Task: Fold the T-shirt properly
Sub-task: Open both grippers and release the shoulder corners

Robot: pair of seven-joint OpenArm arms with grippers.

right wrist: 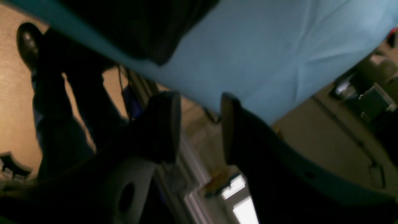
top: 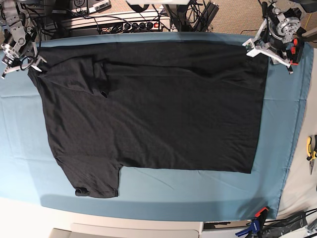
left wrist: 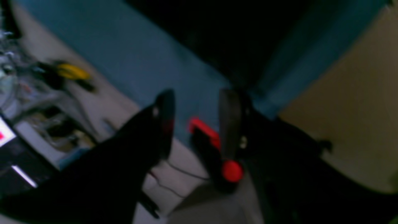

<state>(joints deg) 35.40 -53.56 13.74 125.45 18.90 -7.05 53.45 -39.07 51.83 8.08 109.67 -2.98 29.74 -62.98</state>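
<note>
T-shirt lies flat on the cloth-covered bench, hem toward the left arm, collar end toward the right arm, plain side up. One sleeve is tucked over the body, the other spread at the near edge. Left gripper and right gripper hover at the far corners, jaws parted, nothing between them. Next fold, by my reckoning: take both far corners evenly, lift together, keep the edge taut, lay it parallel to the near edge.

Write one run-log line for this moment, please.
T-shirt: flat on teal table cloth, one sleeve folded in | left hand: open, empty | right hand: open, empty
</note>
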